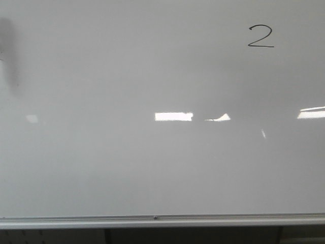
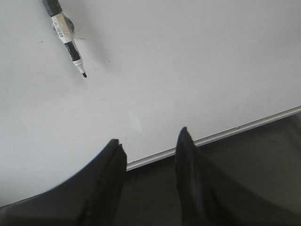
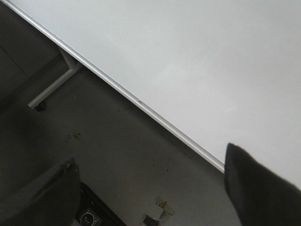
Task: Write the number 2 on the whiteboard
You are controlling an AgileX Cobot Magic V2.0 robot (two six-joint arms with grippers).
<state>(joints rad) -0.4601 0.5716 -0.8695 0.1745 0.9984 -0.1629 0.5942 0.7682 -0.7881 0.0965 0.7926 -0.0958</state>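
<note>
The whiteboard (image 1: 127, 168) fills the front view, with its silver frame strip (image 1: 152, 219) along the near edge. A small black number 2 (image 1: 261, 36) is written at its far right. A black and white marker (image 2: 66, 35), uncapped, lies on the board in the left wrist view. My left gripper (image 2: 149, 136) is open and empty, over the board's near edge, well apart from the marker. My right gripper (image 3: 149, 162) is wide open and empty, over the dark floor beside the board's frame (image 3: 141, 104). Neither gripper shows in the front view.
Bright light reflections (image 1: 173, 116) lie across the board's middle. A dark smudge (image 1: 9, 51) sits at the board's far left. A white stand leg with a caster (image 3: 51, 89) and dark floor (image 3: 122, 160) lie below the board's edge.
</note>
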